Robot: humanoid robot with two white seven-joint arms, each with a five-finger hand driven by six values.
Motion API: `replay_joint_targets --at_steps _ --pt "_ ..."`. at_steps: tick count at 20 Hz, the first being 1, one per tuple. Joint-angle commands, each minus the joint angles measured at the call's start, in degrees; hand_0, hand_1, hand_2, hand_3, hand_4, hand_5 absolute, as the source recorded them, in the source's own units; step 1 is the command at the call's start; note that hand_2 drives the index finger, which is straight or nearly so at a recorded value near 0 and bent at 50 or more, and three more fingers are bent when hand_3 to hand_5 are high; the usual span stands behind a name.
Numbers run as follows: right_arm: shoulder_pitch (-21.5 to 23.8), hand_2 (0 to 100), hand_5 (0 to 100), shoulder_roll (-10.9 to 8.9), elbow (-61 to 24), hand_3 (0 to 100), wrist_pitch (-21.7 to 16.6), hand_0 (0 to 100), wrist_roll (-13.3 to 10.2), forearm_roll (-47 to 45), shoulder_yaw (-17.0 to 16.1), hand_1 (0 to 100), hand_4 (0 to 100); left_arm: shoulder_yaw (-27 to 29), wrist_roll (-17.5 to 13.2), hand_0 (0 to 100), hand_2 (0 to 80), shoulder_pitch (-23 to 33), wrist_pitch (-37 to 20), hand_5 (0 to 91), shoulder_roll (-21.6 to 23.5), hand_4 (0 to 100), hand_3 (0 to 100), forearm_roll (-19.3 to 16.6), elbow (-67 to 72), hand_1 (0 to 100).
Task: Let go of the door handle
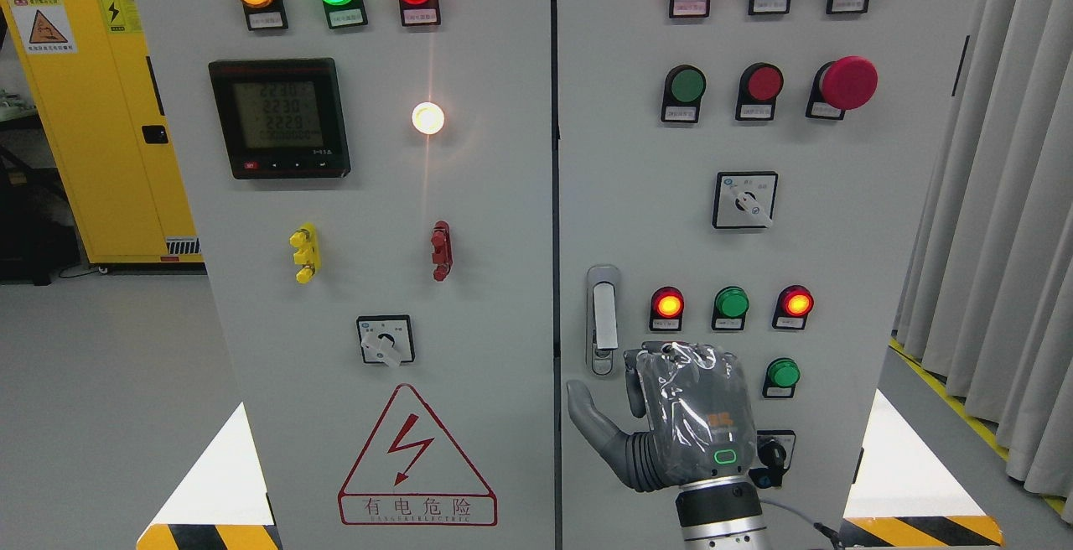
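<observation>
The grey door handle (602,319) stands upright in its recess at the left edge of the right cabinet door (838,198). My right hand (624,391) comes up from the bottom edge and sits just below and to the right of the handle, with its back toward the camera. Its thumb (587,416) is spread out to the left under the handle. The fingers (662,359) are loosely bent toward the door panel beside the handle's lower end and hold nothing. A small gap shows between hand and handle. My left arm does not show.
Lit red and green indicator lamps (731,304) sit just right of the hand, and a rotary switch (773,452) sits by the wrist. The left door (377,198) carries a meter, lamps and a red warning triangle. A yellow cabinet (92,114) stands far left, curtains (1006,240) at right.
</observation>
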Motion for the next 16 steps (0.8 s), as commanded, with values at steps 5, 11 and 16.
replay_joint_targets --at_steps 5,11,16 --pt "-3.4 100 100 0.26 4.47 100 1.66 29 0.06 -0.06 -0.25 33 100 0.0 0.01 12 0.0 0.0 -0.02 0.0 0.0 0 0 0.0 -0.7 56" --pt "-3.84 100 100 0.17 4.38 100 2.19 31 0.06 -0.23 -0.87 35 100 0.0 0.01 12 0.0 0.0 -0.02 0.0 0.0 0 0 0.0 -0.7 56" --pt "-4.19 100 100 0.17 4.38 100 2.19 34 0.15 -0.23 -0.96 36 100 0.0 0.01 12 0.0 0.0 -0.02 0.0 0.0 0 0 0.0 -0.7 56"
